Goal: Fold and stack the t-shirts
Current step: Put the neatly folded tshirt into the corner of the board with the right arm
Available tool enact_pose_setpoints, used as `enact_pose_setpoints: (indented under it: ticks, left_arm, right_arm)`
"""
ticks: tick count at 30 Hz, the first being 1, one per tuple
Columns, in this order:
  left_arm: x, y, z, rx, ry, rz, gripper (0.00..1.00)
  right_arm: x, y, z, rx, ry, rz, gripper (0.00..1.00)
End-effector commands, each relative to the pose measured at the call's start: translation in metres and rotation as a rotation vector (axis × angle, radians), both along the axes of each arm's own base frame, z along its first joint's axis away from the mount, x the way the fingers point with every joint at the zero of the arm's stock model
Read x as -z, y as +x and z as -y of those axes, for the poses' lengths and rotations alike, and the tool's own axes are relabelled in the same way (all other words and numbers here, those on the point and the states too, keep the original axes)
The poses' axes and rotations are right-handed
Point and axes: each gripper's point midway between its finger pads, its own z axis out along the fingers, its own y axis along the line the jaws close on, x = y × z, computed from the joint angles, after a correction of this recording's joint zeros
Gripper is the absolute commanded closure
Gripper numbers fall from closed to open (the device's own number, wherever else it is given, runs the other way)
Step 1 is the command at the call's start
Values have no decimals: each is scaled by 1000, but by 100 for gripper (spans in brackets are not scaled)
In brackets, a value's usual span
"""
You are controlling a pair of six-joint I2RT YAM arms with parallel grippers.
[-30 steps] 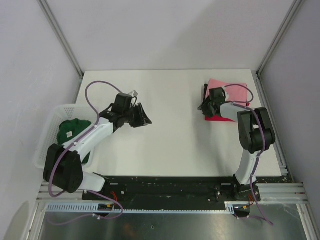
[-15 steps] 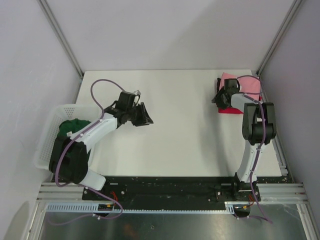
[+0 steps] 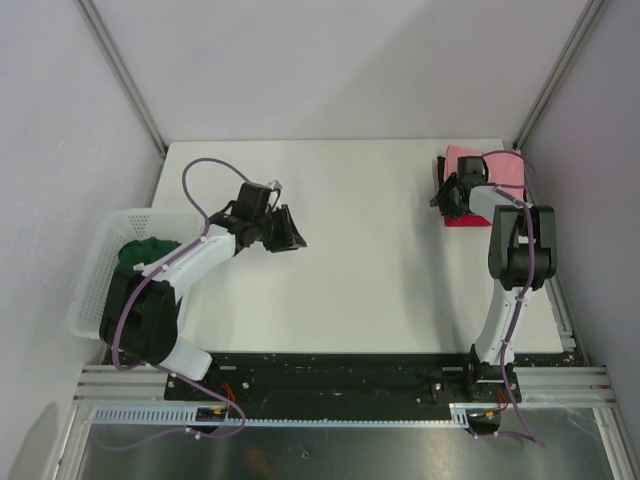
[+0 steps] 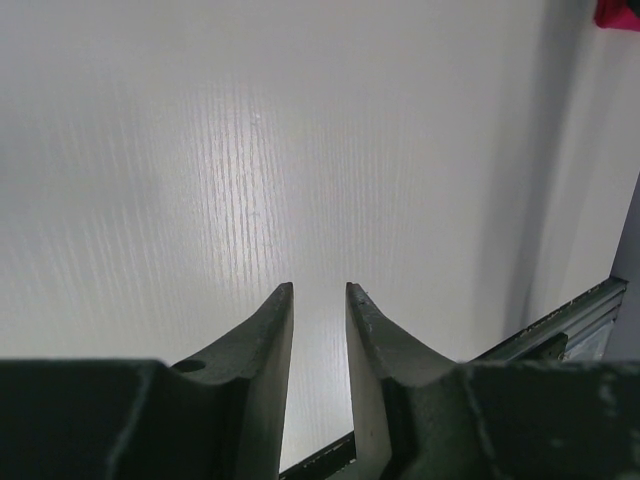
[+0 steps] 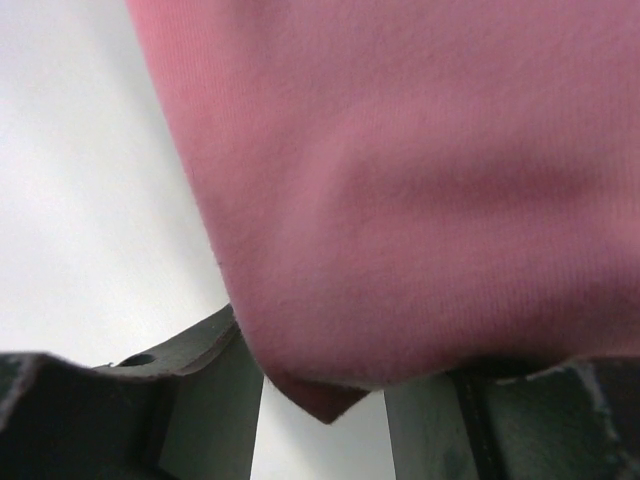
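The basket [image 3: 125, 213] at the worktop [image 3: 380, 290]'s left edge holds the green tee [image 3: 140, 250]. The pink tee [image 3: 500, 165] lies on the red tee [image 3: 462, 221] at its far right corner, covering the right gripper [image 3: 447, 193]'s parted fingers; grip unclear. The left gripper [image 4: 318, 288] hangs barely parted, empty.

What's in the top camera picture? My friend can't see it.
The right tool touches a light pink cloth t-shirt stacked on a red t-shirt at the white table's far right corner. The left tool hangs empty over the table; a dark green t-shirt sits in a white slatted plastic basket at left.
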Motion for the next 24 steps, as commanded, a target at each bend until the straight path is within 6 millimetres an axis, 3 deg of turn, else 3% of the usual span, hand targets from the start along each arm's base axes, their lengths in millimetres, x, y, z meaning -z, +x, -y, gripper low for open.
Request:
enact_pose_setpoints:
  ticks: [1,7,10,14,17,19,21,24]
  left_arm:
    - [-28,9,-3,9,-22,92,68]
    - [-35,1,-16,-3,-11,134,66]
    - [-39,-9,-23,8,7,169,61]
    - [-39,-26,-35,37,48,213,48]
    - [-36,-42,-47,49,86,242,31]
    - [-38,-52,-56,43,107,275,9]
    - [-41,-60,-64,37,124,318,3]
    - [-46,-69,-75,18,143,380,1]
  right_arm:
    - [-11,-25,-8,-58,-8,-62,48]
    - [-74,-44,-78,-205,-5,21,36]
    - [-103,-67,-114,-286,-26,62,28]
    - [-136,-108,-151,-361,9,135,21]
    - [-159,-144,-168,-396,2,206,15]
    - [-166,-166,-173,-408,5,227,11]
    - [-169,-187,-174,-416,27,242,8]
    - [-172,-210,-174,-424,41,267,2]
